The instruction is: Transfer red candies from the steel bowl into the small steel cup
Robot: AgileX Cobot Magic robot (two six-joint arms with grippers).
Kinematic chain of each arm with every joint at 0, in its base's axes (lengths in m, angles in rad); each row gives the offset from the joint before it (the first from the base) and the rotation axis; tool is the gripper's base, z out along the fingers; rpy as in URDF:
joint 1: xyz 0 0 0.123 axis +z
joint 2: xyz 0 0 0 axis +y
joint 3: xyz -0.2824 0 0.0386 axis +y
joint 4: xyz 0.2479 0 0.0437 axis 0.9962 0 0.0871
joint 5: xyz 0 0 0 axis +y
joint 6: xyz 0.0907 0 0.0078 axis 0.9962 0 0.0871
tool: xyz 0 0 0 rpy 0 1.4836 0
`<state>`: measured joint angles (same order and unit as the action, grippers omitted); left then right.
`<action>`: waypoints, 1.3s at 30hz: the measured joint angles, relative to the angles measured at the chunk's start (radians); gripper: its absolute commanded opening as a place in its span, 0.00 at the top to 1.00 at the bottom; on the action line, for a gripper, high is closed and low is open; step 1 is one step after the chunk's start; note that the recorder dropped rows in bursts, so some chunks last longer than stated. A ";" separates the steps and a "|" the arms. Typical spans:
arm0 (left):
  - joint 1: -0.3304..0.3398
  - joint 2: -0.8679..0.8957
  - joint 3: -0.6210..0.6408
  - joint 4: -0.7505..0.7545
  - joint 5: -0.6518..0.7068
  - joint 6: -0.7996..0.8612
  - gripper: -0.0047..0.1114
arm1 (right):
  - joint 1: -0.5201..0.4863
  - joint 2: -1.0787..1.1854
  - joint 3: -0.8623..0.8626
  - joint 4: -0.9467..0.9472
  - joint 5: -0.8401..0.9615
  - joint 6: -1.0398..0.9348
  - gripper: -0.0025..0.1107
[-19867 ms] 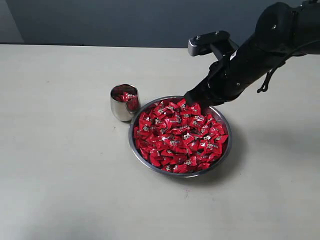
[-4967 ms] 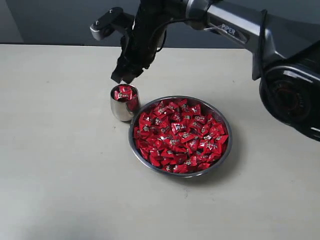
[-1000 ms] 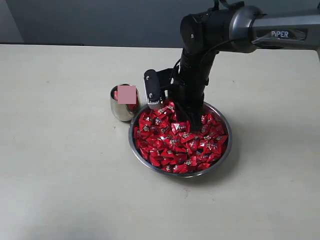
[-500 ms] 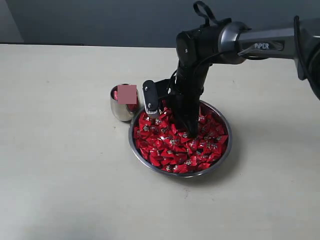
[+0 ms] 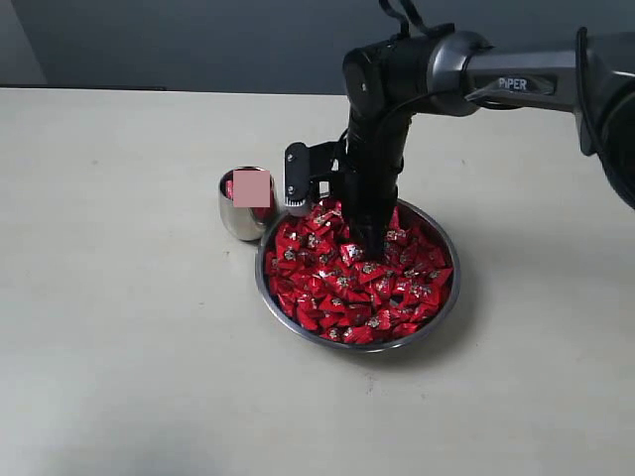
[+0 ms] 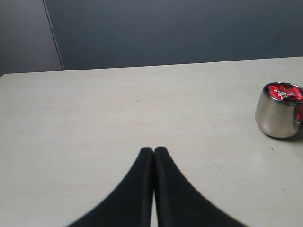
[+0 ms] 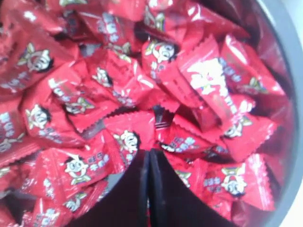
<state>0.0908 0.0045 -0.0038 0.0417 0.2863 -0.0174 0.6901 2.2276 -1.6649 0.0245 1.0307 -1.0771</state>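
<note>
The steel bowl (image 5: 448, 297) sits mid-table, heaped with red candies (image 5: 347, 288). My right gripper (image 5: 365, 246) points straight down into the heap near the bowl's middle. In the right wrist view its jaws (image 7: 148, 152) are pressed together, and their tips hold no candy. The bowl's rim (image 7: 286, 42) curves along one side there. The small steel cup (image 5: 238, 220) stands just left of the bowl, touching or nearly touching it, with red candies (image 6: 283, 92) inside. My left gripper (image 6: 154, 149) is shut and empty over bare table, well away from the cup (image 6: 277, 118).
A dark wall runs behind the pale table's (image 5: 119, 327) far edge. The right arm (image 5: 397, 89) reaches in from the upper right above the bowl's far half. A pink square patch (image 5: 256, 186) covers part of the cup's mouth in the exterior view.
The right gripper went down into the candy heap and has since lifted slightly. Five seconds ago it hung over the cup. The bowl and cup stay put.
</note>
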 measured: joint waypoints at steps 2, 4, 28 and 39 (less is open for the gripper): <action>0.000 0.000 0.000 0.000 0.000 0.000 0.96 | 0.000 0.000 0.000 -0.008 0.031 0.017 0.99; 0.000 0.000 0.000 0.000 0.000 0.000 0.96 | 0.000 0.000 0.000 -0.006 0.046 0.024 0.99; 0.000 0.000 0.000 0.000 0.000 0.000 0.96 | 0.000 -0.024 0.000 0.037 0.018 0.035 0.51; 0.000 0.000 0.000 0.000 0.000 0.000 0.96 | 0.000 -0.024 0.000 0.037 -0.033 0.035 0.51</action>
<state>0.0908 0.0045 -0.0038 0.0417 0.2863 -0.0174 0.6901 2.2032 -1.6649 0.0614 0.9974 -1.0420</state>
